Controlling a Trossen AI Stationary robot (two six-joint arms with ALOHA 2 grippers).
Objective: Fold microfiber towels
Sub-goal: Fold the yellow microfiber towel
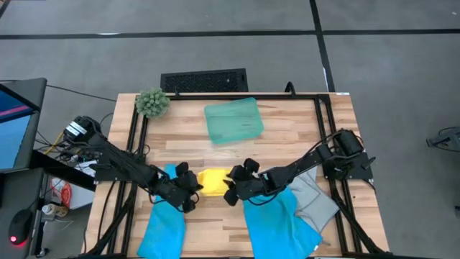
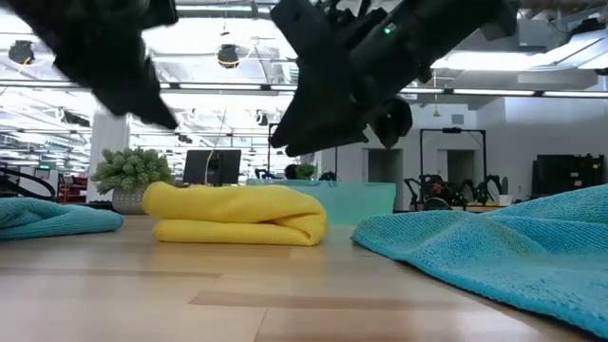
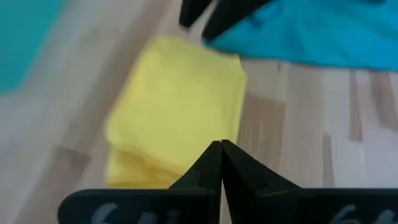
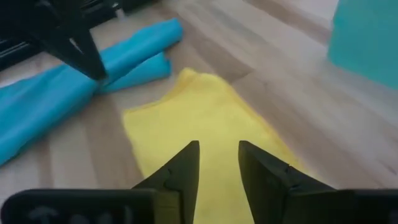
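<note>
While the parted right claw point(image 4: 217, 163) hovers above it, the folded yellow towel point(image 4: 205, 124) lies flat.

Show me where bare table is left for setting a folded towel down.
Bare wood lies between the plant ball and the teal tray, right of the tray, and in the band between the tray and the yellow towel. The near edge is crowded: both grippers, left and right, blue towels, grey towel.
</note>
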